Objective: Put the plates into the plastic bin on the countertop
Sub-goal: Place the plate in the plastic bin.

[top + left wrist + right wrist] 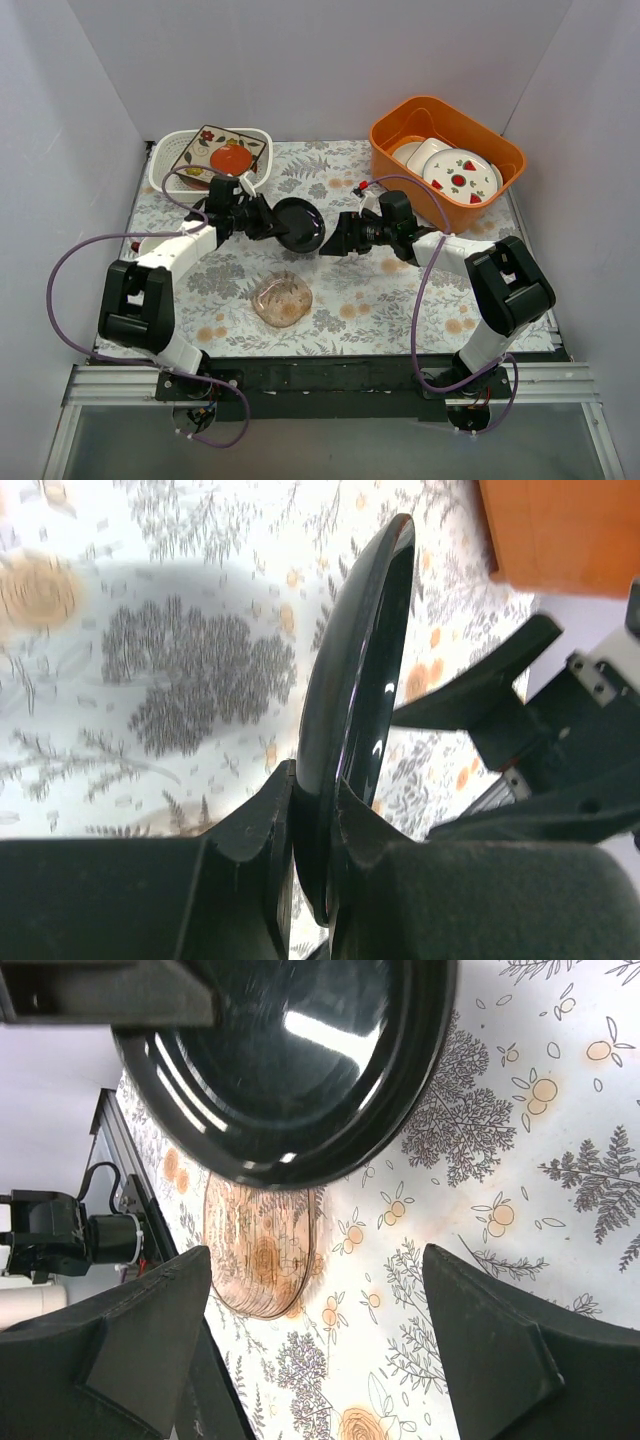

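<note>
My left gripper [268,221] is shut on the rim of a glossy dark round plate [300,224] and holds it tilted above the countertop [390,300]. In the left wrist view the plate [350,690] stands clamped between my fingers [250,830]. My right gripper [335,240] is open and empty just right of the plate; its wrist view shows the plate [290,1060] beyond its spread fingers [150,1320]. A pink see-through round plate [282,299] lies on the countertop near the front, also in the right wrist view [262,1260]. The white perforated bin [165,165] at the back left holds a floral square plate [225,152].
An orange tub [445,150] at the back right holds white plates with strawberry marks [460,178]. A small white dish edge [150,243] shows by the left arm. White walls close in the back and sides.
</note>
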### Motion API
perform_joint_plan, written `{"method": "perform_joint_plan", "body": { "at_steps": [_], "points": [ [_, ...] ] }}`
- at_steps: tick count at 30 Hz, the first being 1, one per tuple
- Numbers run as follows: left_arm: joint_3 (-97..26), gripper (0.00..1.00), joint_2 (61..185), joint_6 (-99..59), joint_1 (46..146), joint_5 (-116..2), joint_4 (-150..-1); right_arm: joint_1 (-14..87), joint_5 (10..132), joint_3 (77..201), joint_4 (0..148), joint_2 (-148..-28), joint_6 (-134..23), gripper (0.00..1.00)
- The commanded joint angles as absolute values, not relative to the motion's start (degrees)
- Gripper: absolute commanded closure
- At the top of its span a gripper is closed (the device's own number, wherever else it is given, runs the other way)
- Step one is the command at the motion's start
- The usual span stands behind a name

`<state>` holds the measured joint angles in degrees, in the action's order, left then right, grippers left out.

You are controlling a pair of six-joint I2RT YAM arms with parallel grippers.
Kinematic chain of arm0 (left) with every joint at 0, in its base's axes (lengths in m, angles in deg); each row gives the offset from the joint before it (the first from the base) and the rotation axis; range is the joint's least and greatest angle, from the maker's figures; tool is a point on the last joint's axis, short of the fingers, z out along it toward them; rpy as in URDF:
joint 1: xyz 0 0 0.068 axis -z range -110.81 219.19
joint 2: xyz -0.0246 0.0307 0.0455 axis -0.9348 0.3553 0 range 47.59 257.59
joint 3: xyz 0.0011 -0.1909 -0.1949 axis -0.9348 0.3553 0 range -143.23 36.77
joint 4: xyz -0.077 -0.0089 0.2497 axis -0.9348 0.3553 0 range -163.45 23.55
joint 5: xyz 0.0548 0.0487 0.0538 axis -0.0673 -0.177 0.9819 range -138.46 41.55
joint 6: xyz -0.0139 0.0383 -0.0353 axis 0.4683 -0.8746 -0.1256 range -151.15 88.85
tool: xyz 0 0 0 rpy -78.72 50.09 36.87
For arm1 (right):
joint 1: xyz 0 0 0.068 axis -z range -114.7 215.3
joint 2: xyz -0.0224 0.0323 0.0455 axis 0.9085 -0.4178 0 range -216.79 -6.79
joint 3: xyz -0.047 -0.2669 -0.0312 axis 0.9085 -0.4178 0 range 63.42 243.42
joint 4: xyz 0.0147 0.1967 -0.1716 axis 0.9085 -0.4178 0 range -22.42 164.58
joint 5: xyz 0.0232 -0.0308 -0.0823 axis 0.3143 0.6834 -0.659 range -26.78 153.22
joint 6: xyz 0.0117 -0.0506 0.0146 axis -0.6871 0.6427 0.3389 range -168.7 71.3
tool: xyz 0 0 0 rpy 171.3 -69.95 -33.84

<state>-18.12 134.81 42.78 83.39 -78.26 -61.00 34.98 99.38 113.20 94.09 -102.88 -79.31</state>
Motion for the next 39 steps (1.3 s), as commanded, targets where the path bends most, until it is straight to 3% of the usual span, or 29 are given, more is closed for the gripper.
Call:
{"method": "perform_joint_plan", "body": {
  "at_steps": [1,16,39],
  "points": [
    [-24.39,1.00,138.37,42.76,82.90,-77.02,-60.18,35.33,100.22,112.82,94.71,-100.92,-77.88,0.08],
    [-43.90,1.00,151.12,47.51,76.40,-76.58,-58.16,35.51,101.02,113.70,93.83,-101.80,-77.26,0.08],
    [-54.19,1.00,157.45,52.34,62.78,-71.22,-57.19,35.51,101.01,114.84,92.42,-102.94,-76.91,0.09]
  ]
}}
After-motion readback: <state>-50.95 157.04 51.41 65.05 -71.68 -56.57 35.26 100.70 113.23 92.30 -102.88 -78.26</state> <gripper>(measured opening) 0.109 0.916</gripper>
